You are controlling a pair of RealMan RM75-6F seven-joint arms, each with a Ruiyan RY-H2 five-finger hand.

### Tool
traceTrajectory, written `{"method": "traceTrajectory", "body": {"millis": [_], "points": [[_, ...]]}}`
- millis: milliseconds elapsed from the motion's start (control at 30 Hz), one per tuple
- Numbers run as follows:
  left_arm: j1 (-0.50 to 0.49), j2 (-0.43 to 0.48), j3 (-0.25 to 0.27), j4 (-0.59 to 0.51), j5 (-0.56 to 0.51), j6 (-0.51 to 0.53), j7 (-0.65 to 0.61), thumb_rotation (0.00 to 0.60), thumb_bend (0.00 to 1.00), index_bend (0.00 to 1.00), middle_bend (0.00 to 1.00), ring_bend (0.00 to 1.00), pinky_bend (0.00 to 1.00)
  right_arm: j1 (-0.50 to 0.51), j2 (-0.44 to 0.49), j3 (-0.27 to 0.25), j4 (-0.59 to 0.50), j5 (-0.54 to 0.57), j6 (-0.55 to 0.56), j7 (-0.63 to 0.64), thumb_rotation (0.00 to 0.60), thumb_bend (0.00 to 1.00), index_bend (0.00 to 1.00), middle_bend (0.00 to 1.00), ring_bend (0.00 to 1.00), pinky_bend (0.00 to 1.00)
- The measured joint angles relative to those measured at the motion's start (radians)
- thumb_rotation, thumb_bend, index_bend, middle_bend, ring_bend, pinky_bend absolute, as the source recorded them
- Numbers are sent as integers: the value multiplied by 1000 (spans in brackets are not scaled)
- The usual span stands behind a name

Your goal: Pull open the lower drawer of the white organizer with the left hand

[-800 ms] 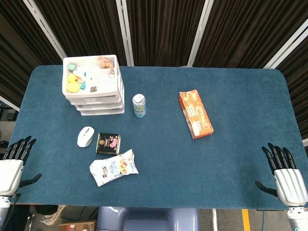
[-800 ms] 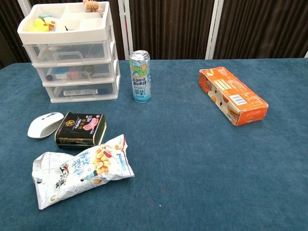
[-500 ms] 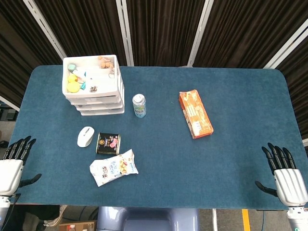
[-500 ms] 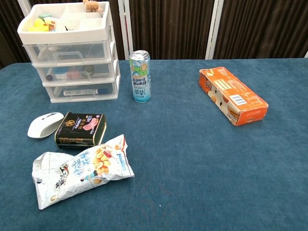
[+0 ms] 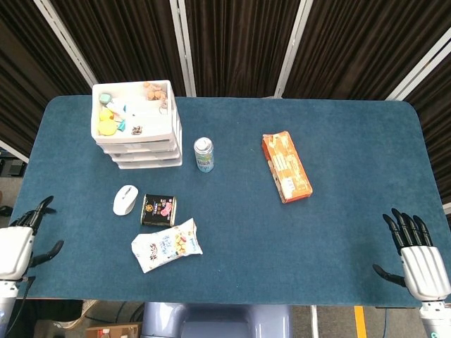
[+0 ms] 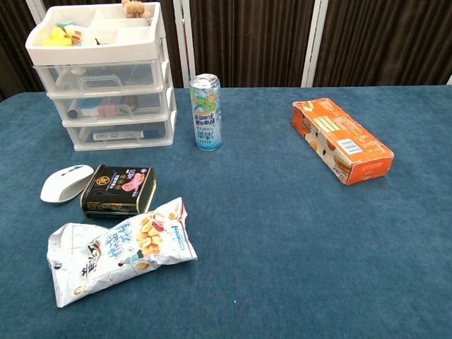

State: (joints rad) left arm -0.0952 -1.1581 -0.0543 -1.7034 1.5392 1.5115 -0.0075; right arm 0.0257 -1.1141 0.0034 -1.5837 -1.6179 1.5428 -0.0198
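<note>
The white plastic three-drawer organizer [image 6: 102,78] stands on the blue felt worktop [image 5: 338,162] at its far left corner, every drawer shut; the lower drawer [image 6: 120,132] sits flush, its handle facing the robot. The left hand [image 5: 17,246] hangs off the worktop's near left edge, well apart from the organizer, fingers [image 5: 36,211] partly curled and empty. The right hand [image 5: 419,264] waits at the near right edge, spread and likewise holding nothing.

A good pull probably means reaching past the white computer mouse [image 6: 65,182] and the dark printed tin [image 6: 119,189] lying just before the organizer, hooking the handle centrally and drawing straight back, gently, lest the light organizer slide along.
</note>
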Motion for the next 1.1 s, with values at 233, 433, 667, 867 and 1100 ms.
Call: {"method": "traceTrajectory", "body": {"millis": [233,433,667,867,1100], "points": [[-83,-55,-80,-73,-152,-122,-54,600,601,156,935,882,897,4,10,-3,-6,-4,-8,22,600,89,0,0,0,0],[-195,-129,-197,-149,-453,-270,-53,600,644,117,961,916,933,11,16,2,-10,3,-15,44,600,90,0,0,0,0],[-337,-254,-326,-168,-740,-387,-55,600,645,109,963,922,940,13,22,-1,-11,-9,-13,61,600,90,0,0,0,0],[-415,-363,-389,-121,-872,-405,-67,600,644,109,963,922,940,12,26,-5,-12,-16,-9,73,600,89,0,0,0,0],[-470,-431,-452,-53,-980,-410,-86,600,645,108,963,922,939,14,31,-5,-18,-13,-12,90,600,90,0,0,0,0]]}}
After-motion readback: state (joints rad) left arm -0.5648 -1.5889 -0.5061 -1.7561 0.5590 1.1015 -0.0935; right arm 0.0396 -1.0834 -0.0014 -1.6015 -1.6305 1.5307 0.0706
